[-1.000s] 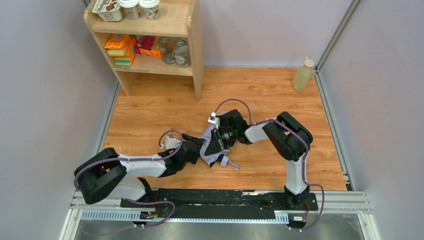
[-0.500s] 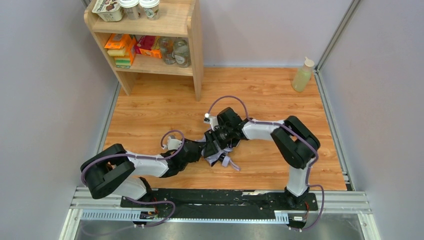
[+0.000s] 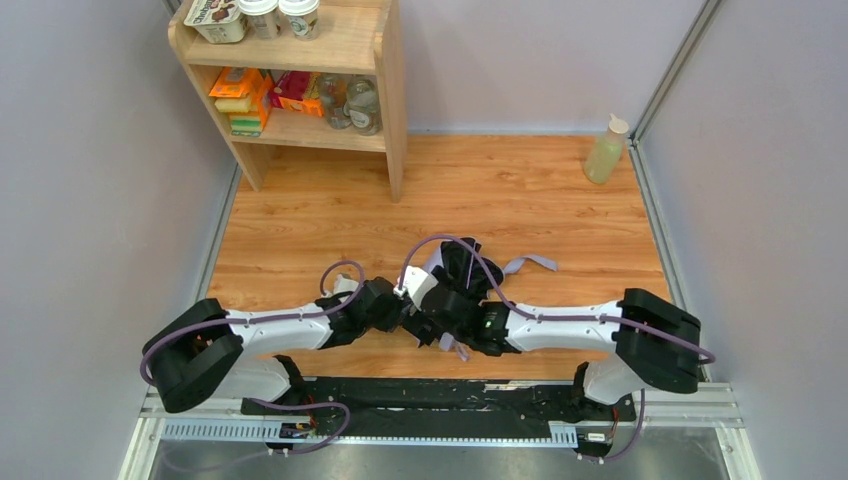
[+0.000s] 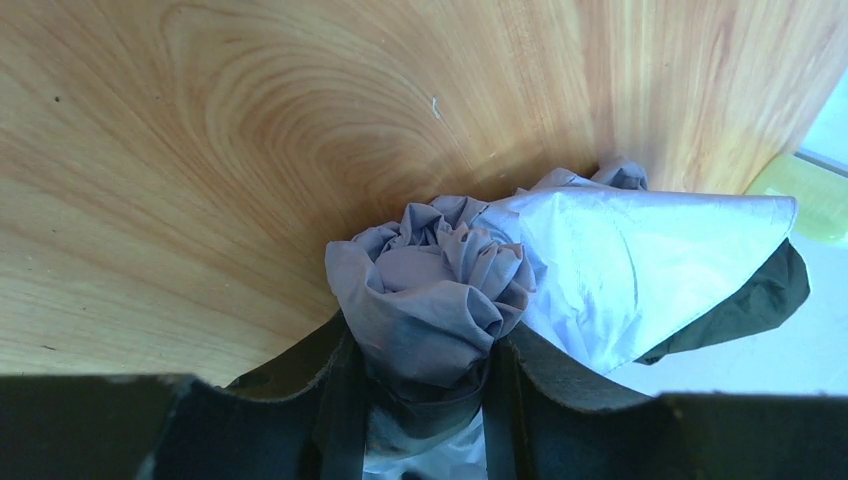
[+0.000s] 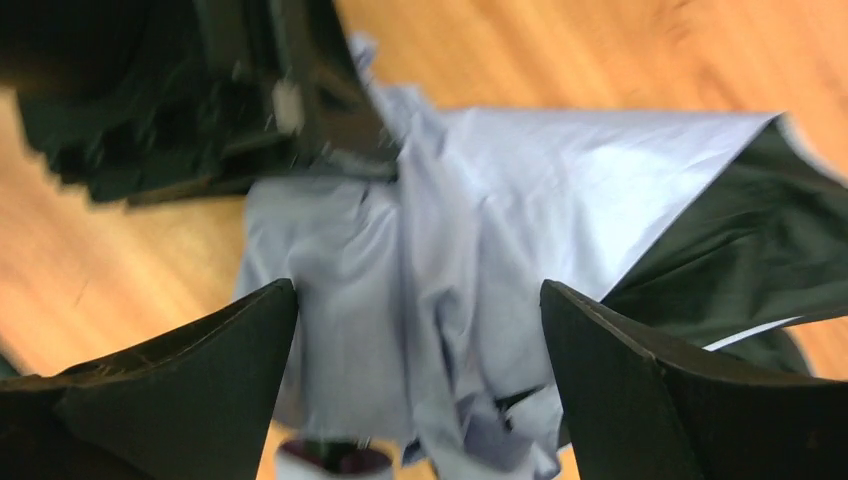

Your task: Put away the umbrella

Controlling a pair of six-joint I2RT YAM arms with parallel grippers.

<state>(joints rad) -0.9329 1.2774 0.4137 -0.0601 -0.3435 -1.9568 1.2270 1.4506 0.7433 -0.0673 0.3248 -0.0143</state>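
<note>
Above the black base plate [image 3: 440, 393], the left arm [image 3: 280, 330] and right arm [image 3: 560, 328] have white links, black joints, purple cables; the right gripper [image 5: 415, 290] is black.

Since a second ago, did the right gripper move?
Yes. The right gripper moved up a little, farther from the table top.
</note>
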